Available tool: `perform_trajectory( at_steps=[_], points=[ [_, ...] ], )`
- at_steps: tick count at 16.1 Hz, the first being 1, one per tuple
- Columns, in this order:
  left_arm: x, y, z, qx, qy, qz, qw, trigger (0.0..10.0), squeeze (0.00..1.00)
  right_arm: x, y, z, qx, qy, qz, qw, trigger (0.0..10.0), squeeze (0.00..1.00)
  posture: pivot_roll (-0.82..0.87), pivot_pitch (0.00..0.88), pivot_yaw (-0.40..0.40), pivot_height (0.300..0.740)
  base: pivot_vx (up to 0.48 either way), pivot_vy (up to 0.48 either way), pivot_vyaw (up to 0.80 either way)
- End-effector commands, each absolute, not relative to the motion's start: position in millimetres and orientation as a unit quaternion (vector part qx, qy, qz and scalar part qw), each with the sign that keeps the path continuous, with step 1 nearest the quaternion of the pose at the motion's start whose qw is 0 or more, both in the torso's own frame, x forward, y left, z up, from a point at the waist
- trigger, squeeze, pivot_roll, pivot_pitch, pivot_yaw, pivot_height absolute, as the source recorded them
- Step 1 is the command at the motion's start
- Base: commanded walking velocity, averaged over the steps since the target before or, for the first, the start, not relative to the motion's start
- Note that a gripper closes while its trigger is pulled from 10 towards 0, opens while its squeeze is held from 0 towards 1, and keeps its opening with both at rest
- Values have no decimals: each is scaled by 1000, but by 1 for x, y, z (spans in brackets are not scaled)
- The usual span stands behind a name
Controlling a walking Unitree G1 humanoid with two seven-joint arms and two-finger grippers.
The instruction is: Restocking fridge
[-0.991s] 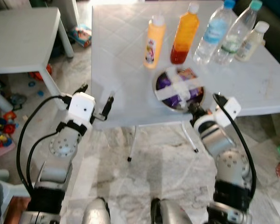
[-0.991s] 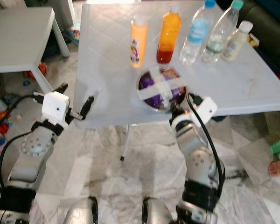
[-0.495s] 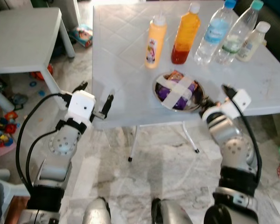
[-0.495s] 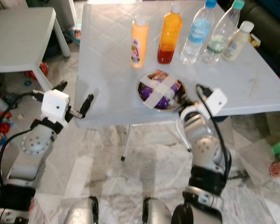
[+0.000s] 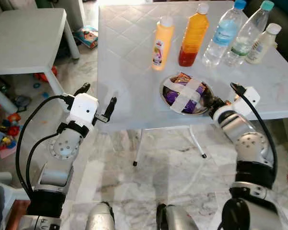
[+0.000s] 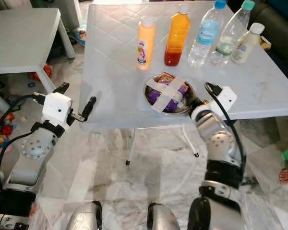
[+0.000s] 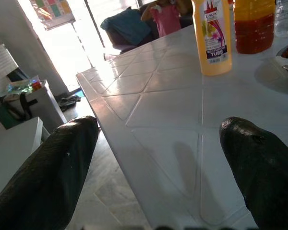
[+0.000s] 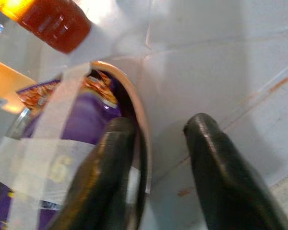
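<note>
Standing at the near edge of the white table (image 5: 134,72), robot faces a row of drinks along the far side: yellow bottle (image 5: 162,43), orange juice bottle (image 5: 193,35), two clear water bottles (image 5: 223,32), small cream bottle (image 5: 260,43). Second, lower white table (image 5: 24,40) off to the robot's left, toys on the floor near it.

Task item in hand: metal bowl (image 5: 186,93), near the table's front edge, holding purple snack packets under crossed strips of tape.

Right gripper (image 8: 156,158) at the bowl's right side. Wrist view: one finger inside the rim over the packets, the other outside on the table; fingers part-open, straddling the rim, not yet clamped.

Left gripper (image 5: 97,103) hovers wide open at the table's left front corner, holding nothing.

Judgement, step in hand: pinching the rim to lift the bowl.
- Seat the rim deeper between the fingers before closing; a shallow bite on thin metal may slip.
- Keep the inner finger off the tape so it doesn't peel.
- Lift level; a one-sided hold will tend to tip the bowl.
- Bowl sits near the edge, so avoid dragging it forward.
</note>
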State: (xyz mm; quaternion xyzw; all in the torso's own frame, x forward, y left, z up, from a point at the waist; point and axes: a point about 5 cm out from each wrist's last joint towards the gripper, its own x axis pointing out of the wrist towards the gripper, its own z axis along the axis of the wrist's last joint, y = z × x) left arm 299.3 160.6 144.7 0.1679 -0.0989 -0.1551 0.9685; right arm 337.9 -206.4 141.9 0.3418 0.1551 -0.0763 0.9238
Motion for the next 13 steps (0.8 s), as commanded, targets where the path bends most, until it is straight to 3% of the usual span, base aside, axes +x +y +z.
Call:
perform_trajectory(
  at_steps=[1,2,4,5,6,7,13],
  points=[
    [298,159,144,176,-97,-163,966,10000,0,342,-206,143,335,164,-64,926,10000,690,30,131,16,740,0,0,0],
    [298,159,143,176,-96,-162,966,10000,0,342,-208,142,332,170,-57,926,10000,639,30,131,16,740,0,0,0],
    [298,159,143,176,-95,-162,966,10000,0,343,-209,138,324,181,-50,927,10000,627,31,137,9,740,0,0,0],
    [297,160,142,176,-94,-162,966,10000,0,343,-209,136,331,185,-48,924,10000,188,31,137,9,740,0,0,0],
    [297,160,142,176,-94,-161,967,10000,0,343,-209,135,336,188,-43,922,2118,0,31,138,7,740,0,0,0],
    [297,159,142,176,-94,-161,967,10000,0,341,-208,131,339,198,-40,919,0,0,31,139,6,740,0,0,0],
    [298,159,141,175,-93,-161,967,10000,0,337,-216,118,335,230,-54,912,0,0,27,139,1,740,0,0,0]
  ],
)
